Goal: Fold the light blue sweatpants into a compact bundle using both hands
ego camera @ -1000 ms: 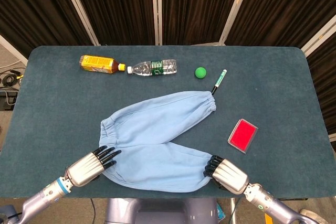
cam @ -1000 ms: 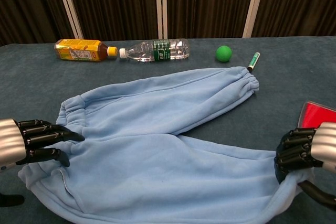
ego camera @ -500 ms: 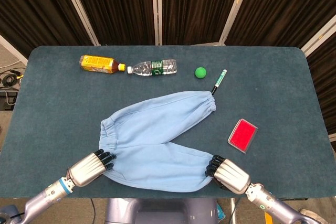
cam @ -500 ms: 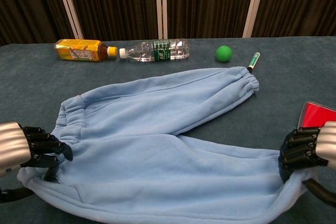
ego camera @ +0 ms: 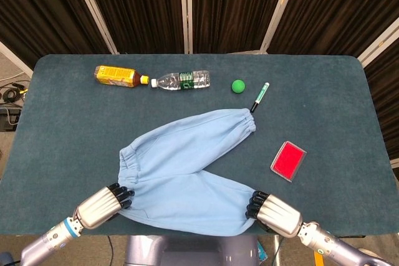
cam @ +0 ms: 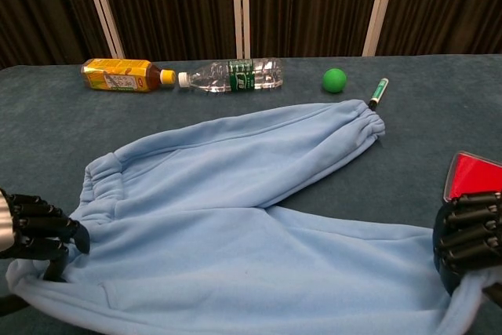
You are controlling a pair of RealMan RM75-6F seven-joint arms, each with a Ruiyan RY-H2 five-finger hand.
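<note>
The light blue sweatpants (ego camera: pixel 187 172) lie spread on the bench (ego camera: pixel 62 123), one leg reaching toward 1 o'clock, the other along the near edge. The left hand (ego camera: pixel 103 205) holds the waistband corner at 7 o'clock, fingers curled into the cloth. The right hand (ego camera: pixel 272 213) grips the near leg's cuff at 5 o'clock. A red case (ego camera: pixel 288 161) lies at 3 o'clock, apart from the sweatpants.
</note>
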